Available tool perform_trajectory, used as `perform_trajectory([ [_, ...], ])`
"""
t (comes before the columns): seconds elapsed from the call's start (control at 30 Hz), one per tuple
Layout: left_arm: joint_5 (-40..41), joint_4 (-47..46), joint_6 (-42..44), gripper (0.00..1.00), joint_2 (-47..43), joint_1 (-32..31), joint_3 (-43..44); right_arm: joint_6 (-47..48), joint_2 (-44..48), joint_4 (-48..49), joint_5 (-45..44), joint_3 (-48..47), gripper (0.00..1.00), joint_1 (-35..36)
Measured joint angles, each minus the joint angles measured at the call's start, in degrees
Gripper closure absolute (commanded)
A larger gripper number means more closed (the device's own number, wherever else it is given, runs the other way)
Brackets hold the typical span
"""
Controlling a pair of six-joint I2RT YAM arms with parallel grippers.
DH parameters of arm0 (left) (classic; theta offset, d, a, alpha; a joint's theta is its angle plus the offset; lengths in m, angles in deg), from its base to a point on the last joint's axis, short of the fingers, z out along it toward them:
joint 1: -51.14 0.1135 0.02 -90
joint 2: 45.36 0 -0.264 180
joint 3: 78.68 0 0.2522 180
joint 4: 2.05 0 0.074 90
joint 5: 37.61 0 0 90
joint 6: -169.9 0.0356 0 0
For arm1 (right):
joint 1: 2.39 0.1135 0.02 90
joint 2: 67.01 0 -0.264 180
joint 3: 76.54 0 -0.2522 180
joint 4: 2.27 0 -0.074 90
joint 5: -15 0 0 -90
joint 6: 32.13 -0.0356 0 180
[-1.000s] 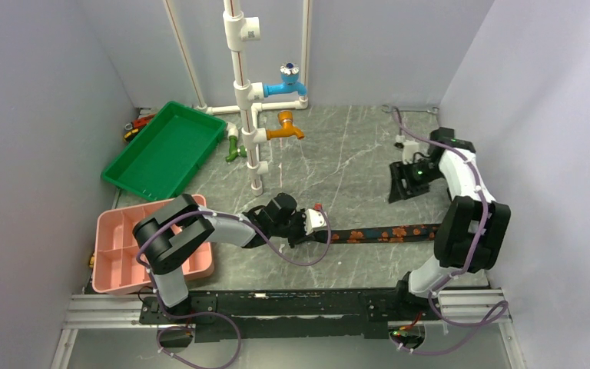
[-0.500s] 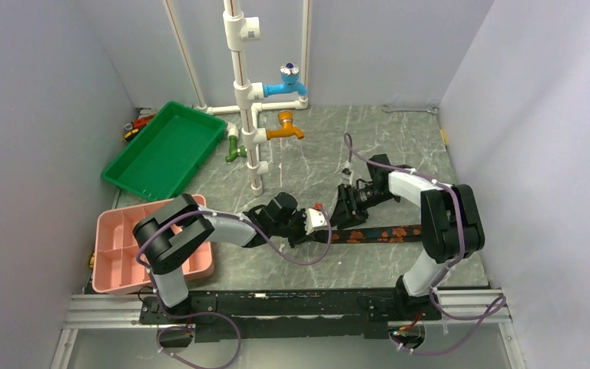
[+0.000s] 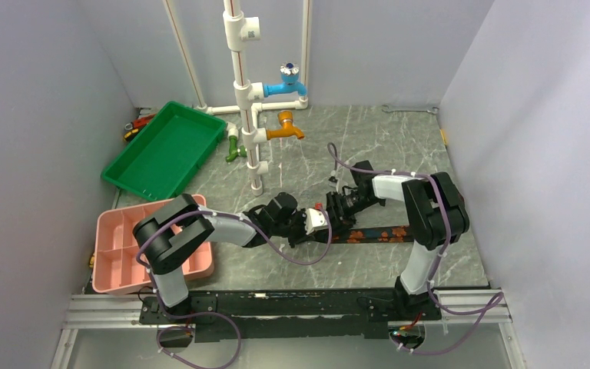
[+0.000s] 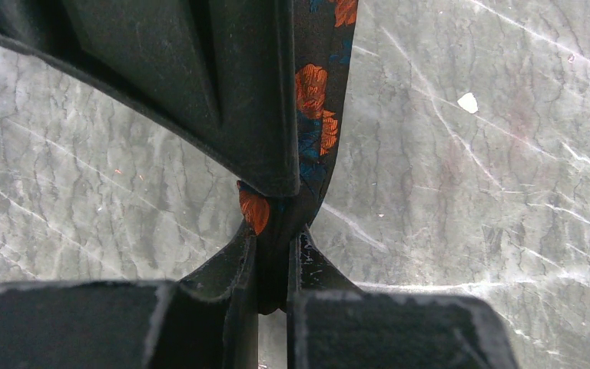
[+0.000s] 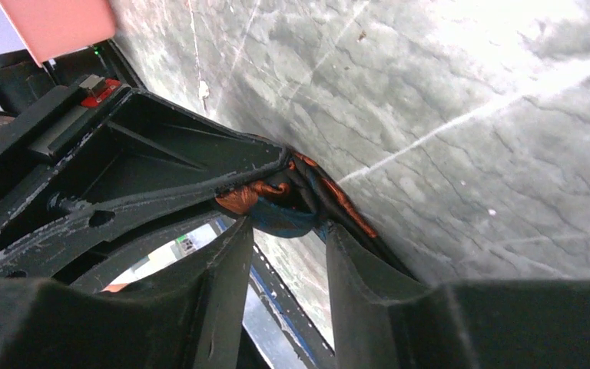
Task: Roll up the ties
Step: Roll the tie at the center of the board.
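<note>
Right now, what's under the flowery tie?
Only the grey marbled table shows under the tie. One end is pinched between the left fingers, with the right fingers at it too, so what lies beneath that bunched end is covered.

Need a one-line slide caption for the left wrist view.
Left gripper shut on the black floral tie, just above the grey marbled table.

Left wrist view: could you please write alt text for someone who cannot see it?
The left hand is shut on the black flowered tie, stretched over the marbled table. A finger of the right hand overlaps the tie.
</note>
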Motion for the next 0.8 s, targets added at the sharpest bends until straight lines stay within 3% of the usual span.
perform_trajectory([
  [0.13, 0.0, 0.42, -0.28, 1.0, 0.02, 0.0, 0.26, -0.11, -0.2, 1.33, -0.22, 0.02, 0.74, 1.22],
  [0.27, 0.02, 0.68, -0.83, 0.95, 0.07, 0.0, 0.42, 0.46, -0.76, 1.33, -0.42, 0.0, 1.0, 1.49],
  [0.37, 0.0, 0.61, -1.11, 0.64, 0.04, 0.02, 0.39, 1.29, -1.22, 1.03, -0.59, -0.15, 1.0, 1.51],
  [0.47, -0.55, -1.42, -1.53, 0.45, -0.11, 0.7, -0.96, 2.27, -2.08, 0.66, -2.12, -0.46, 1.0, 1.51],
  [0.8, -9.33, -14.82, -2.69, 0.35, -4.37, 6.47, -13.4, 2.62, -4.44, -4.87, -4.85, -4.44, 1.0, 2.71],
])
